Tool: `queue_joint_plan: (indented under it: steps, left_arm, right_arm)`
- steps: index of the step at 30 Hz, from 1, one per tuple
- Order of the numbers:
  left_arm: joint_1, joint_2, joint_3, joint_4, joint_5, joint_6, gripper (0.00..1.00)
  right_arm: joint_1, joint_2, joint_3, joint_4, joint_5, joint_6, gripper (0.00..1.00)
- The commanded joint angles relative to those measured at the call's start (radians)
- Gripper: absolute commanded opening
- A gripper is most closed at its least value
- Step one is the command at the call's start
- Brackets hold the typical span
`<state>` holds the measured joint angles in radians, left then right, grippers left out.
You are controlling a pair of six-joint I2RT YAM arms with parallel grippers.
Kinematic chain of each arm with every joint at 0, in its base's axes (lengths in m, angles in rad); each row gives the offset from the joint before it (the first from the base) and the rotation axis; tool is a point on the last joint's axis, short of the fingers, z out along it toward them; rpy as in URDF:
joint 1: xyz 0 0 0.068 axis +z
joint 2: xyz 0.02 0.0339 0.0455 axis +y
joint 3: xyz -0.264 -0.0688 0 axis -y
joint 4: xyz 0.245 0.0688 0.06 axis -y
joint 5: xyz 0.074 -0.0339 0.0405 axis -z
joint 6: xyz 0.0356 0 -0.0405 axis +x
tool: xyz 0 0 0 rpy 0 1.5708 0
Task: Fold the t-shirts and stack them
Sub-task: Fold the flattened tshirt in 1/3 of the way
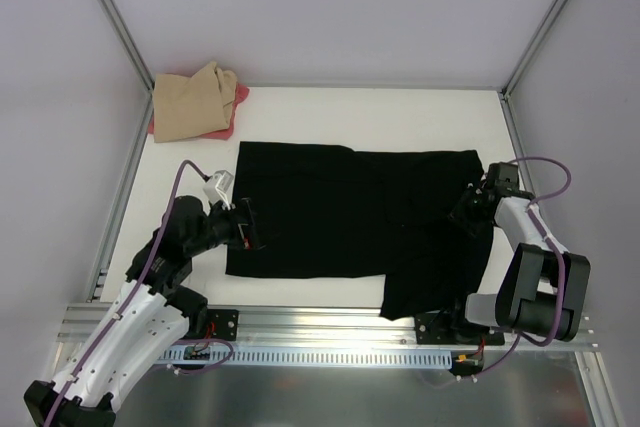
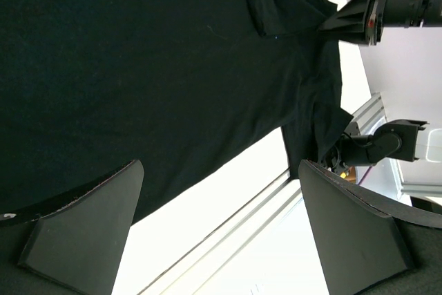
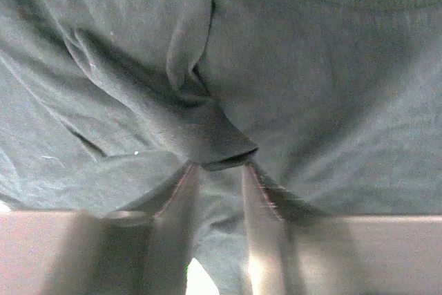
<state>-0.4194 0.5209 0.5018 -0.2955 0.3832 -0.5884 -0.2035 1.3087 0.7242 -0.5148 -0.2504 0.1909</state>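
Observation:
A black t-shirt (image 1: 340, 207) lies spread flat on the white table (image 1: 400, 117), with one part hanging toward the near edge at the right. My left gripper (image 1: 250, 227) is open at the shirt's left edge; in the left wrist view its jaws (image 2: 221, 170) stand wide apart above the shirt, with its edge and a strip of bare table showing between them. My right gripper (image 1: 468, 209) is on the shirt's right side; in the right wrist view (image 3: 217, 167) it is nearly closed on a raised fold of black cloth (image 3: 311, 88). A folded tan shirt (image 1: 190, 102) lies on a pink-red one (image 1: 240, 95) at the back left.
An aluminium rail (image 1: 330, 322) runs along the near table edge, also seen in the left wrist view (image 2: 235, 226). Frame posts and white walls enclose the table on the left, back and right. The right arm (image 2: 387, 5) shows in the left wrist view.

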Motion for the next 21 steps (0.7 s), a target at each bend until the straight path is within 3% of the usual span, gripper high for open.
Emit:
queue_joint_plan:
  steps: [1, 3, 4, 12, 14, 15, 17, 18, 21]
  left_arm:
    - [-0.007, 0.002, -0.011, 0.002, -0.009, 0.010, 0.99]
    - [-0.005, 0.005, -0.012, 0.001, -0.010, 0.013, 0.99]
    - [-0.007, 0.008, -0.012, 0.002, -0.010, 0.015, 0.99]
    - [-0.007, 0.031, -0.028, 0.028, -0.009, 0.013, 0.99]
    - [-0.005, 0.037, -0.032, 0.039, -0.006, 0.009, 0.99]
    - [-0.005, 0.041, -0.034, 0.044, -0.004, 0.009, 0.99]
    - [-0.005, 0.042, -0.036, 0.045, -0.003, 0.009, 0.99]
    - [-0.005, 0.042, -0.036, 0.045, -0.001, 0.012, 0.99]
    - [-0.007, 0.042, -0.036, 0.042, 0.002, 0.015, 0.99]
  right_arm:
    - [-0.010, 0.026, 0.009, 0.065, -0.016, 0.021, 0.17]
    - [-0.010, 0.027, 0.017, 0.076, -0.020, 0.024, 0.03]
    - [-0.010, 0.026, 0.020, 0.076, -0.017, 0.022, 0.01]
    - [-0.010, -0.046, 0.081, 0.015, 0.040, -0.010, 0.01]
    - [-0.010, -0.071, 0.093, -0.011, 0.048, -0.007, 0.28]
    - [-0.010, -0.107, 0.095, -0.025, 0.053, -0.005, 0.57]
    - [-0.010, -0.150, 0.095, -0.034, 0.075, -0.002, 0.78]
    - [-0.010, -0.170, 0.099, -0.043, 0.082, -0.002, 0.96]
    - [-0.010, -0.201, 0.122, -0.073, 0.100, 0.005, 1.00]
